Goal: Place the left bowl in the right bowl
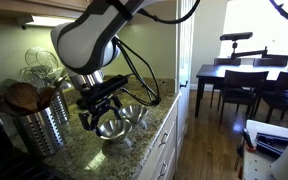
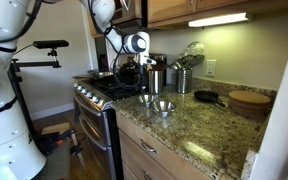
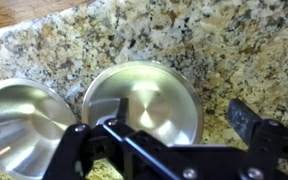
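Two small shiny steel bowls stand side by side on the granite counter. In the wrist view one bowl [image 3: 144,100] lies right under my gripper [image 3: 179,120], and its twin [image 3: 19,125] touches it on the left. The gripper is open and empty, just above the bowl, with the bowl's right rim between its fingers. In an exterior view the left bowl [image 2: 146,99] is nearer the gripper [image 2: 136,82] than the right bowl [image 2: 163,106]. In an exterior view the gripper [image 1: 102,110] hangs over one bowl [image 1: 109,128] with the other [image 1: 137,115] beside it.
A steel utensil canister [image 2: 181,80] [image 1: 42,125] stands at the wall. A dark flat pan [image 2: 209,97] and a tan wooden dish [image 2: 249,100] lie further along the counter. The stove [image 2: 104,90] adjoins the counter. The counter's front edge [image 2: 174,135] is close to the bowls.
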### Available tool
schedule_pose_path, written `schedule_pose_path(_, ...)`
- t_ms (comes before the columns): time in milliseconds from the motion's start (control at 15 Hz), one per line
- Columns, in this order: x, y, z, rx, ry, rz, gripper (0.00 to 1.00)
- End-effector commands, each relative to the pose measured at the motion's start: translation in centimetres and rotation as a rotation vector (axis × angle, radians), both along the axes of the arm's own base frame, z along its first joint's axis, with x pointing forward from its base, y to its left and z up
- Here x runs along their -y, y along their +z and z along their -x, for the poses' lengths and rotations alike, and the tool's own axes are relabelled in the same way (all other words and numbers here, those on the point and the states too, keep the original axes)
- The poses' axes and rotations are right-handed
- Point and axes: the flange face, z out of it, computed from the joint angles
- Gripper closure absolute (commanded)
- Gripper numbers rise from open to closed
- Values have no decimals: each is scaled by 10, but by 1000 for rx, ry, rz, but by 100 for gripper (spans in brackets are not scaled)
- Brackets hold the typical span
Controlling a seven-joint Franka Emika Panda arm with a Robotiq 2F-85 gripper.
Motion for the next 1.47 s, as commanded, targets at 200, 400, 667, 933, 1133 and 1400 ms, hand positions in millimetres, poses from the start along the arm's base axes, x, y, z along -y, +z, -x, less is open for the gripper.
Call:
schedule_pose_path(200,-21,-15,-20,18,5,9,0)
schedule_pose_path(400,-28,-23,-24,13,12,7,0)
schedule_pose_path(667,-29,-35,-26,1,15,12,0)
schedule_pose_path(933,-26,-44,-27,-9,8,17,0)
schedule_pose_path(1133,-25,-49,-27,-18,7,21,0)
schedule_pose_path(1400,-23,-53,-26,-26,2,23,0)
